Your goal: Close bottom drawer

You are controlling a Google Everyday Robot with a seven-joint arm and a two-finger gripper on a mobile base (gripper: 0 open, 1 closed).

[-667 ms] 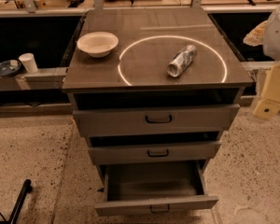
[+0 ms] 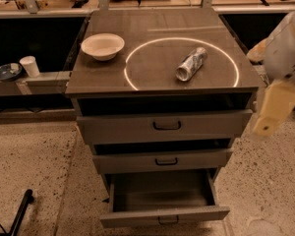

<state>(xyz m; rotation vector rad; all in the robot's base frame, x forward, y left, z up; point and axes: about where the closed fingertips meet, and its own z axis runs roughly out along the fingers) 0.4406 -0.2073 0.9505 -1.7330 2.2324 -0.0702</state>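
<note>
Not much to report on the drawer side. The bottom drawer [image 2: 196, 214] is found exactly where it was a moment ago: pulled well out at the foot of the cabinet, its inside bare and its small dark handle [image 2: 168, 220] turned toward the camera. The middle drawer [image 2: 162, 160] and top drawer [image 2: 164, 124] above it are left sticking out only a little, stepped the same way as before.

What has been moved is the hand [image 2: 271, 109]. It's seen at the right edge of the view, off the right side of the counter [image 2: 137, 23], and it has been lowered a bit and brought slightly inward compared with the earlier look. It's hung about level with the top drawer, well apart from the bottom drawer and touching nothing. It's wide open, and nothing is seen being held by it.

The bowl [image 2: 102, 45] and the can [image 2: 191, 64] lying on its side on the counter haven't been disturbed.

So for the task, nothing has been closed yet, and the approach is judged to be only just started. A good deal more lowering would be needed before the drawer front can be pushed in — and the two drawers above would have to be cleared on the way down.
</note>
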